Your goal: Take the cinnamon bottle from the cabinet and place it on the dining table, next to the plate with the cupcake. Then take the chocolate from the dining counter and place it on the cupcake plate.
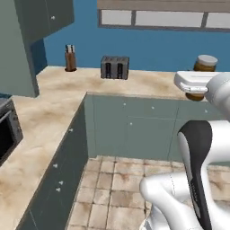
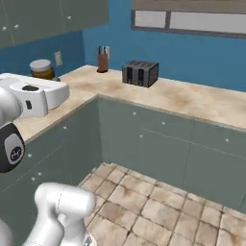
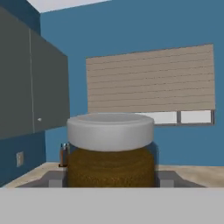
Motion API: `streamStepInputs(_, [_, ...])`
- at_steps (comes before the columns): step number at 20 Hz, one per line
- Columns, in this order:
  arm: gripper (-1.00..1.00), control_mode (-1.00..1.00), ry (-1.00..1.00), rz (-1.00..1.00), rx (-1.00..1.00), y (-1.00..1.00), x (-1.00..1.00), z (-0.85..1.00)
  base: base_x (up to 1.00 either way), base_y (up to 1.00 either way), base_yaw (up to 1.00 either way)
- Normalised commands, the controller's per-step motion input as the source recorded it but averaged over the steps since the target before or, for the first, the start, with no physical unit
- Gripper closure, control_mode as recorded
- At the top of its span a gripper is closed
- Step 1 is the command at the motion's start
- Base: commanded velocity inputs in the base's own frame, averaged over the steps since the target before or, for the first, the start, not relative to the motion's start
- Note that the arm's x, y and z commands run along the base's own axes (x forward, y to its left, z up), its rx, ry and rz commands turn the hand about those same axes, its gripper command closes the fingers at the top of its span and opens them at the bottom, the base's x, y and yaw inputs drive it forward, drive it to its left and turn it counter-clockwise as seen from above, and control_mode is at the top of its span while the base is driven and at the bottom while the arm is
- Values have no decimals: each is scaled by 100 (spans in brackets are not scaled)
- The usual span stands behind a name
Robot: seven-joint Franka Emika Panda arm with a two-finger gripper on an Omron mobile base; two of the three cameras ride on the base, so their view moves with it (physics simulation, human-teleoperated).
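Cinnamon bottle (image 3: 110,153): squat brown cylinder, grainy-textured, capped in smooth light grey; upright between the jaws, clamped at both sides by the gripper (image 3: 110,178). Beyond the jaws: slatted beige window blind (image 3: 151,81), blue wall (image 3: 131,26).

Base views flank arm, sharing toaster (image 1: 114,67); hand view close behind cinnamon bottle (image 3: 110,151).

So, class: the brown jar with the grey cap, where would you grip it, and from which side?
Grip the cinnamon bottle on its round brown body below the wider grey cap, coming in level from the side: the jar stands upright, and the gripper sits on it that way.
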Motion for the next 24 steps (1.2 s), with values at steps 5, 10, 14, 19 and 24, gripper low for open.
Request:
streamStepInputs(5, [100, 100, 0, 0, 0, 0, 0, 0, 0, 0, -99])
streamStepInputs(10, [100, 100, 0, 0, 0, 0, 0, 0, 0, 0, -97])
streamStepInputs(14, [100, 100, 0, 0, 0, 0, 0, 0, 0, 0, -95])
streamStepInputs(19, [100, 100, 0, 0, 0, 0, 0, 0, 3, 5, -90])
streamStepInputs(24, [100, 100, 0, 0, 0, 0, 0, 0, 41, 39, -73])
